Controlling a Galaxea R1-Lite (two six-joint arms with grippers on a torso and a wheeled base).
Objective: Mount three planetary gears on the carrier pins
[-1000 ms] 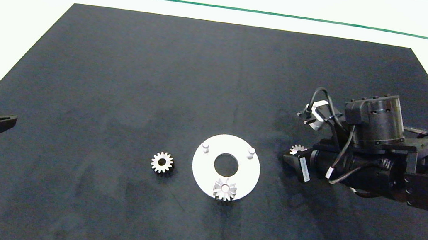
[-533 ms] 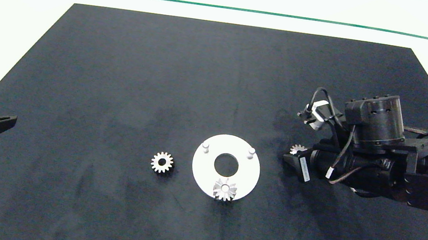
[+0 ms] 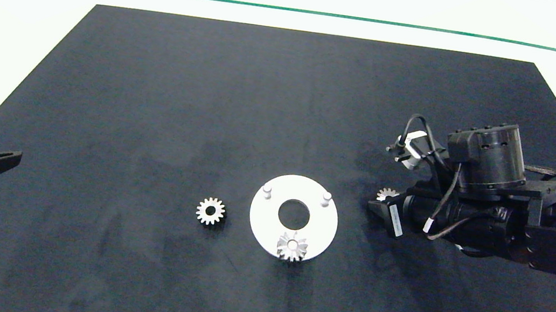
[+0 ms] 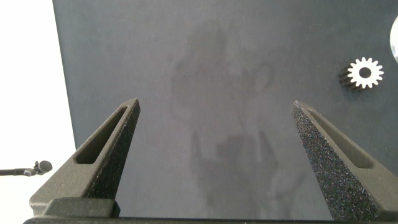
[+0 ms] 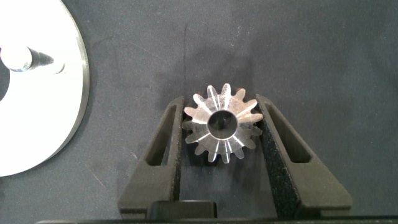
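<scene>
The white disc lies on the black mat with two bare carrier pins at its far side. One silvery gear sits on the disc's near pin. A second gear lies flat on the mat left of the disc. To the right of the disc, my right gripper is low over the mat. The right wrist view shows this gripper shut on a third gear, its fingers against the teeth on both sides. My left gripper stands open at the mat's left edge.
The black mat covers most of the white table, with a green line along the far side. The right wrist view shows the disc's edge and one pin close beside the held gear.
</scene>
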